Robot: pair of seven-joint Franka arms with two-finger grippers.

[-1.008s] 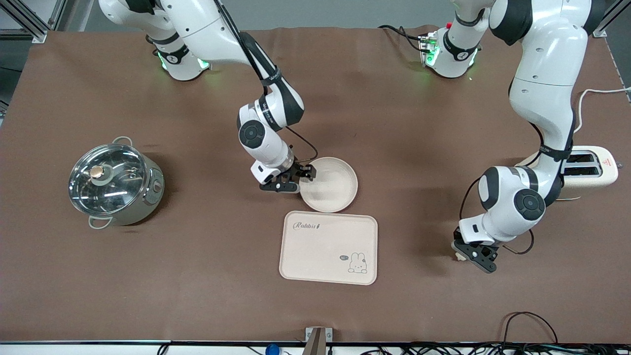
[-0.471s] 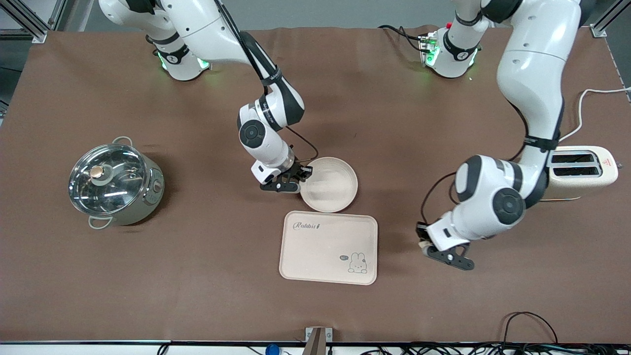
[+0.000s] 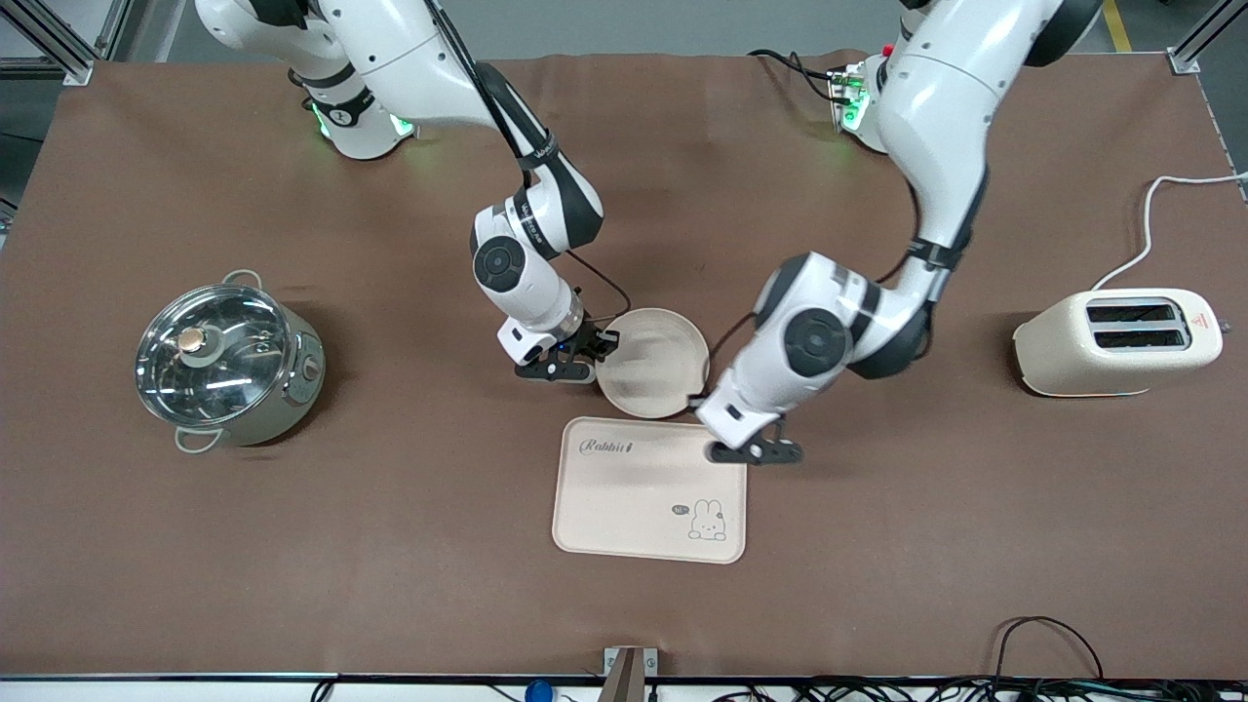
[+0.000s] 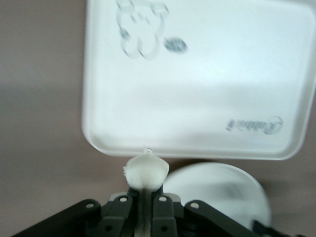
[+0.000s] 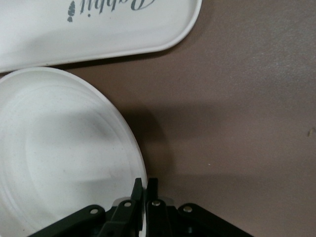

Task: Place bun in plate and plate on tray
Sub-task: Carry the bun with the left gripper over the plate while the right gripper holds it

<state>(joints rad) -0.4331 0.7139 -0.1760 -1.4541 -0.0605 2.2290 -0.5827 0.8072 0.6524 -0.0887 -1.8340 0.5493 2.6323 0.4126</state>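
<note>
The left pincer (image 4: 143, 210) was clamped on the bun (image 4: 145, 171), hanging over the corner of the tray (image 3: 624, 487) that lies closest to the plate (image 3: 655, 366). The right pincer (image 3: 575, 359) sat low at the plate's rim on the side toward the right arm's end of the tabletop (image 3: 390, 546), its fingers pinched shut on that rim. Plate and tray lay near the middle of the tabletop, the plate toward the edge where the arms' bases stand and the tray toward the front-camera edge, close together but apart.

The main risk, as a judgement, was the bun going down on the tray instead of the plate, because the left pincer was over the tray's corner and short of the plate. The bun was held only by its upper part, so it could also slip out in the swing. The two arms were close together around the plate, and a lift of the plate before the bun was released could bring them into contact.

Compared with a second earlier, the left arm had swung in from near the toaster (image 3: 1116, 341) to the tray's corner, uncovering the toaster. The right pincer had stayed at the rim, and the plate had barely shifted.
</note>
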